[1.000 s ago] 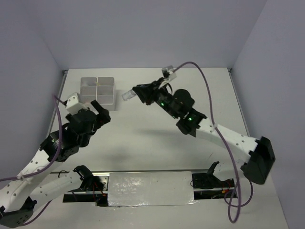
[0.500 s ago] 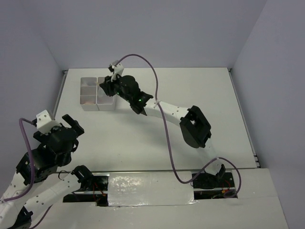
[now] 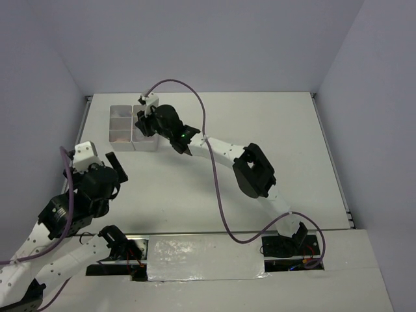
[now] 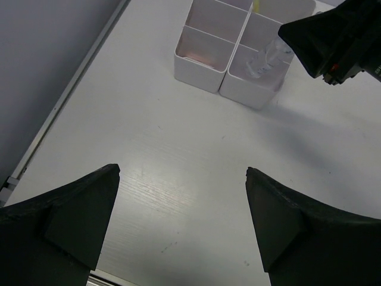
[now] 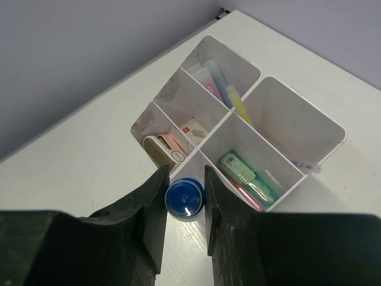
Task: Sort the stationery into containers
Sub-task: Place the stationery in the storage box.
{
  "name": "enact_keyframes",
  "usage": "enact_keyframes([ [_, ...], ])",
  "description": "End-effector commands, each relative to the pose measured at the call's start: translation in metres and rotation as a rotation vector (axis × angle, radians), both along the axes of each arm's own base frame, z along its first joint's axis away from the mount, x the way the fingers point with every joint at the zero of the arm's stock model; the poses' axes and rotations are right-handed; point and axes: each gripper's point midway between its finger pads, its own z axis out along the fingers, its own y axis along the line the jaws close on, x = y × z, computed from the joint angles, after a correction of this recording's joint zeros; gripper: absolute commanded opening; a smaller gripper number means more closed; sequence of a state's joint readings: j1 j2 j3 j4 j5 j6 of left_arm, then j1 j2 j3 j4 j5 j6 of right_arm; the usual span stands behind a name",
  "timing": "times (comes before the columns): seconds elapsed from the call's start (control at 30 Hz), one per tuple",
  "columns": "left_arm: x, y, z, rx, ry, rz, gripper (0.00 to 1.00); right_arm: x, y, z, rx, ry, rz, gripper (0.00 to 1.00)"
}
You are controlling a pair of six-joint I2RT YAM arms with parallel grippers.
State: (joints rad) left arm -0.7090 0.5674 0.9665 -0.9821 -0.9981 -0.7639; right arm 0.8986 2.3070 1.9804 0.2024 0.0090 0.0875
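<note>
Big swing from the right arm! A second ago it was out over the middle of the table [image 3: 279, 136] with the clear bottle held sideways. Now the right gripper [image 3: 144, 121] sits right above the box [image 5: 293, 119] at the far left. In the last half second it has kept creeping along, so it isn't settled for the drop yet.

The left arm has cleared out too. It was crowding the box and is now pulled back toward its base. The left gripper [image 4: 181, 173] is spread wide with nothing between its fingers.

The right wrist view shows the fingers pressed in on the bottle [image 5: 184, 200], its round blue cap facing the camera. The clear bottle hangs down at the box's near corner. It seems to sit over the dividing wall there, so I can't say for sure which compartment it will land in. The left wrist view suggests the near right-hand one.

What that means: the carry is almost done and then only the release is left. The rest looks sorted already. There is a green bottle [image 5: 241, 170] in one cell, a yellow stick [image 5: 236, 101] with pink ones in another, and a beige case [image 5: 159, 149] in a third. The fourth has a small clear item at its edge, and no loose pieces show on the table.

Any writing? A small red-and-white label [image 5: 191, 128] shows in the cell next to the beige case's, too small to read. No brand is visible anywhere.
</note>
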Motion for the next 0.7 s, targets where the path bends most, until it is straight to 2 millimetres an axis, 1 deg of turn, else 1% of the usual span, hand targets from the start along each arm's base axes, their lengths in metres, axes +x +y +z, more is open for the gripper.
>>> enact_keyframes([
  [0.0, 0.008, -0.01, 0.002, 0.012, 0.005, -0.037, 0.99, 0.007, 0.003, 0.023, 0.053, -0.04, 0.026, 0.0],
  [0.13, 0.009, -0.014, 0.003, 0.002, -0.011, -0.07, 0.99, 0.011, 0.004, 0.018, 0.049, -0.042, 0.024, 0.0],
  [0.17, 0.009, -0.014, 0.004, -0.003, -0.016, -0.074, 0.99, 0.01, 0.005, 0.015, 0.042, -0.036, 0.027, 0.0],
  [0.23, 0.009, -0.015, 0.004, -0.009, -0.021, -0.08, 0.99, 0.014, 0.007, 0.012, 0.039, -0.034, 0.024, 0.0],
  [0.27, 0.009, -0.015, 0.004, -0.009, -0.022, -0.081, 0.99, 0.016, 0.006, 0.007, 0.034, -0.028, 0.022, 0.0],
  [0.37, 0.01, -0.017, 0.004, -0.008, -0.021, -0.09, 0.99, 0.019, 0.006, 0.005, 0.036, -0.026, 0.015, 0.0],
  [0.43, 0.011, -0.017, 0.004, -0.008, -0.02, -0.093, 0.99, 0.023, 0.004, 0.006, 0.037, -0.025, 0.008, 0.0],
  [0.6, 0.01, -0.018, 0.004, -0.01, -0.021, -0.102, 0.99, 0.029, -0.001, -0.008, -0.007, -0.018, -0.013, 0.0],
  [0.63, 0.011, -0.019, 0.004, -0.012, -0.025, -0.105, 0.99, 0.028, -0.002, -0.007, -0.01, -0.022, -0.012, 0.04],
  [0.67, 0.011, -0.019, 0.004, -0.013, -0.024, -0.109, 0.99, 0.026, -0.001, -0.011, -0.016, -0.017, -0.006, 0.08],
])
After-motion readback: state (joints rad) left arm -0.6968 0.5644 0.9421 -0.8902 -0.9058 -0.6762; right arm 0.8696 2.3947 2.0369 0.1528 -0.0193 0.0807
